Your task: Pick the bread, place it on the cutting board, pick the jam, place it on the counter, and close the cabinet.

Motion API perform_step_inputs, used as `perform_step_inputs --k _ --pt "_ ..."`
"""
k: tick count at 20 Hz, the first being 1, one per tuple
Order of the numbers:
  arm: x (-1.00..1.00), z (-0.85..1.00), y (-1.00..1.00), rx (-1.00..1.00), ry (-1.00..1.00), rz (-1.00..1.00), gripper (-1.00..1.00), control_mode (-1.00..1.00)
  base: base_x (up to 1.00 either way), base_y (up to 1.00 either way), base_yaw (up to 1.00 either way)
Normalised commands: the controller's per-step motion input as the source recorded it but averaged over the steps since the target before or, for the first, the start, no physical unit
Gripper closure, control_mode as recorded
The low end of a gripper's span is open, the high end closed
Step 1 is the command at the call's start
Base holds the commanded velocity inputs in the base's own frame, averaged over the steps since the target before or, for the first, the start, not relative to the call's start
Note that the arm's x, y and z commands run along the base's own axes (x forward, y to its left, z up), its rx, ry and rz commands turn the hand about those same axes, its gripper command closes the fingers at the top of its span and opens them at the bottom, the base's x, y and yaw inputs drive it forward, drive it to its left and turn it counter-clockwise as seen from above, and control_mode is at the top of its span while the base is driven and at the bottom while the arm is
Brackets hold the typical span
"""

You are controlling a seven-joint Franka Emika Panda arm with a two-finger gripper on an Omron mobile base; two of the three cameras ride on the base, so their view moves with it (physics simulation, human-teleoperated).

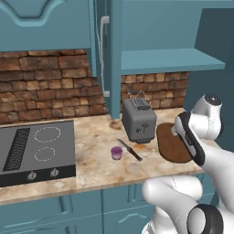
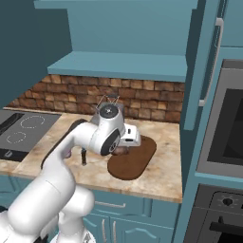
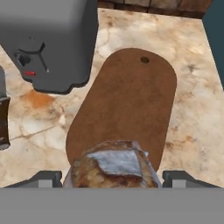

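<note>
Brown and crusty, the bread (image 3: pixel 114 168) sits pinched in the pincer (image 3: pixel 113 178), one dark fingertip (image 3: pixel 43 178) showing at each side of it, right above the near end of the cutting board (image 3: pixel 131 100). That dark oval board lies flat on the marbled worktop (image 1: pixel 91 151), with a small hole near its far end. Just beside the board stands the grey toaster (image 1: pixel 139 119), and a knife (image 1: pixel 130 150) lies on the stone in front of the toaster. Past the knife from the board, the pink-purple jam (image 1: pixel 117 152) stands upright on the worktop. Farther that way is the black stovetop (image 1: pixel 36 151). Above the toaster, the teal cabinet (image 1: pixel 109 50) door hangs open, edge-on
</note>
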Motion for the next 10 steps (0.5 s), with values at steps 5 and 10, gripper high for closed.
perform_step_inputs --k 5,10 --pt "0.27 -0.2 0.0 0.0 0.0 0.0 1.0 -1.0 0.0 0.0 0.0" --pt "0.26 -0.17 0.0 0.0 0.0 0.0 1.0 -1.0 0.0 0.0 0.0"
